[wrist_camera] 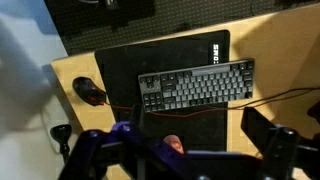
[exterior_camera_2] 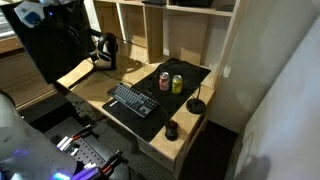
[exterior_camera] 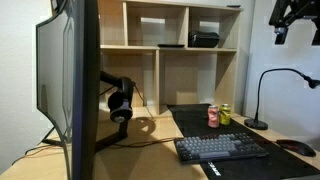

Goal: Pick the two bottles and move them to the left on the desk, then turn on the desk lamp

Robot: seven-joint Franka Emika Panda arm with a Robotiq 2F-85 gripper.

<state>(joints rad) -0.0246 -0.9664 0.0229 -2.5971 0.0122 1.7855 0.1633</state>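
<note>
Pinkish-red bottle (exterior_camera: pixel 213 116) and yellow-green bottle (exterior_camera: pixel 225 114), both small cans, stand upright side by side on the black mat (exterior_camera: pixel 190 122) just behind the keyboard (exterior_camera: pixel 222 148), the slim desk lamp (exterior_camera: pixel 256 123) past its end, the gripper (exterior_camera: pixel 296 32) high above, fingers spread wide, empty.

First bottle (exterior_camera: pixel 213 116): pinkish-red with white, you'll see.
Second bottle (exterior_camera: pixel 225 114): yellow-green.
Desk lamp (exterior_camera: pixel 256 124): black.
Desk (exterior_camera: pixel 155 130): light wood.
Mat (exterior_camera: pixel 190 122): black.
</note>
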